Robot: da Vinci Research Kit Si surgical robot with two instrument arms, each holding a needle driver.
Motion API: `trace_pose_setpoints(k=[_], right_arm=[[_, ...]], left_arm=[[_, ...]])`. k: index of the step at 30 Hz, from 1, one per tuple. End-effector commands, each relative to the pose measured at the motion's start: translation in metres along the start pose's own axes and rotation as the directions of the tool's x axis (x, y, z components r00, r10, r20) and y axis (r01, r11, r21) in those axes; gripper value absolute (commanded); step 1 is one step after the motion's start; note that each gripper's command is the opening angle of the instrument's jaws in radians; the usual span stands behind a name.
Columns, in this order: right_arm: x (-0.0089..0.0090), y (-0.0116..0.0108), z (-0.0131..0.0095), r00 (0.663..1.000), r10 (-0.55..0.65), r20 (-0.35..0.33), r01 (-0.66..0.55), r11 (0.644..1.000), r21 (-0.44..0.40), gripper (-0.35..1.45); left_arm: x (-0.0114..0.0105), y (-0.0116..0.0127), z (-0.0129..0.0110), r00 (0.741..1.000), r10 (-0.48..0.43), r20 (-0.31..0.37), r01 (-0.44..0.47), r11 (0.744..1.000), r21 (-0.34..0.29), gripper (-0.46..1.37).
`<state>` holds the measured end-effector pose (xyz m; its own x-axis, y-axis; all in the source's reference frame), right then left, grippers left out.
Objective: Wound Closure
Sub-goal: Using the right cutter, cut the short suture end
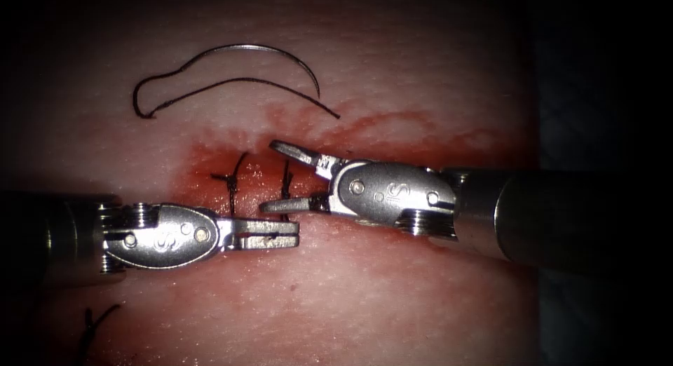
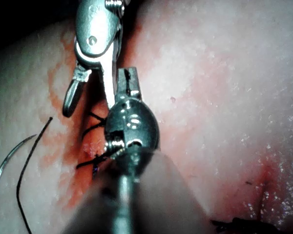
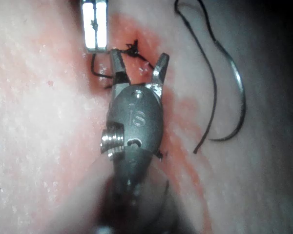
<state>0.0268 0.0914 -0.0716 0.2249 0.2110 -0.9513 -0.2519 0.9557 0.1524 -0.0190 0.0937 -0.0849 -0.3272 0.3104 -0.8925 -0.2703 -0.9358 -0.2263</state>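
lay free on the tissue [image 1: 392, 296] above the cut: needle [image 1: 280, 54], thread [image 1: 210, 89] trailing. gaped empty over the stitches [image 1: 235, 180] and red fluid [image 1: 210, 163]: right tool [image 1: 270, 175]. gripped nothing, jaws nearly together: left tool [image 1: 294, 233].

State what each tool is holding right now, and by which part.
Nothing is held. The right tool has its jaws wide open over the cut; the left tool grips nothing. The needle lies free on the tissue, its thread beside it.

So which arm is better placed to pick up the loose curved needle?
Probably right: its open tool sits nearer the curved steel needle lying free on the pale tissue; the left tool is shut, lower down.
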Motion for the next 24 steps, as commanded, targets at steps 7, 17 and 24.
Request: trace_pose_setpoints(k=[7, 17, 24], right_arm=[[-0.0001, 0.0003, -0.0001, 1.000, 0.000, 0.000, 0.000, 1.000, 0.000, 1.01], [0.0000, 0.0020, -0.0023, 1.000, -0.004, 0.008, 0.004, 1.000, -0.007, 1.02], [0.0002, 0.0028, -0.0042, 1.000, -0.011, 0.003, 0.011, 1.000, 0.014, 1.08]], left_arm=[[0.0000, -0.0001, -0.0001, 1.000, 0.000, 0.001, 0.000, 1.000, 0.001, -0.35], [0.0002, -0.0015, -0.0015, 1.000, -0.001, 0.012, 0.001, 1.000, 0.027, -0.35], [0.0003, -0.0028, -0.0027, 1.000, 0.007, 0.024, -0.008, 0.999, 0.052, -0.35]])
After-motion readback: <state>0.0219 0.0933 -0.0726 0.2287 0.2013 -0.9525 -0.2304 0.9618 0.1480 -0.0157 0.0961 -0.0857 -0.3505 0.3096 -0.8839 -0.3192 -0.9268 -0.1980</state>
